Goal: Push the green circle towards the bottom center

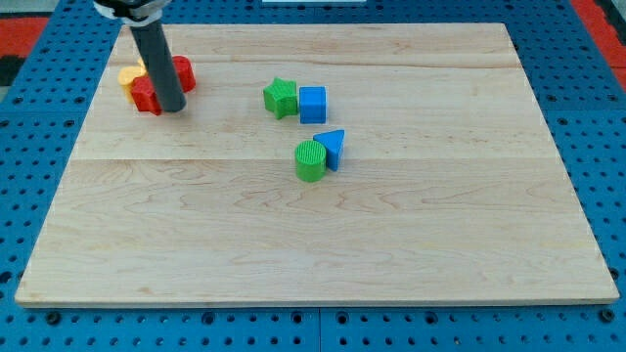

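Pale wooden board (411,244): the green circle (310,160), touching the blue triangle (333,147), looks light and slippery, best nudged from its top edge; no pincer, and the rod's tip (174,108) sits well apart by the red blocks (147,95).

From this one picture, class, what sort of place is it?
Probably a robotics lab bench: a wooden board on blue perforated matting, small coloured blocks like the green circle, and a dark rod, my tip.

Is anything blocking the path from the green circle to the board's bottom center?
Nothing visible does. The green circle has bare wood below it to the bottom edge; the blue triangle touches its right side. My tip is far to the view's upper left, by the red blocks.
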Motion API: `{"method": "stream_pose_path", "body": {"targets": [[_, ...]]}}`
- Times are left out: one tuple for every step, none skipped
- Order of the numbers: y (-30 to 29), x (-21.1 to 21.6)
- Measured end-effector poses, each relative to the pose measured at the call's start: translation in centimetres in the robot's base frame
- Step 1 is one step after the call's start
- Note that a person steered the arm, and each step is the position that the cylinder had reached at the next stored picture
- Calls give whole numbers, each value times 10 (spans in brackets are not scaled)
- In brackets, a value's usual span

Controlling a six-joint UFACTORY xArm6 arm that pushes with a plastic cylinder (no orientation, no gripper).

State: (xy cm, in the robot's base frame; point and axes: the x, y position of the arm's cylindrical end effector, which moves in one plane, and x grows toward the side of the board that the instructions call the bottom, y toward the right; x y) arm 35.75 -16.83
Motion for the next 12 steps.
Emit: {"method": "stream_pose_path", "body": {"targets": [[14, 40], [24, 39], [82, 39], [139, 43], [140, 75], [193, 81], [212, 90], [208, 133], [203, 143], [194, 163], [157, 167], [115, 180]]}}
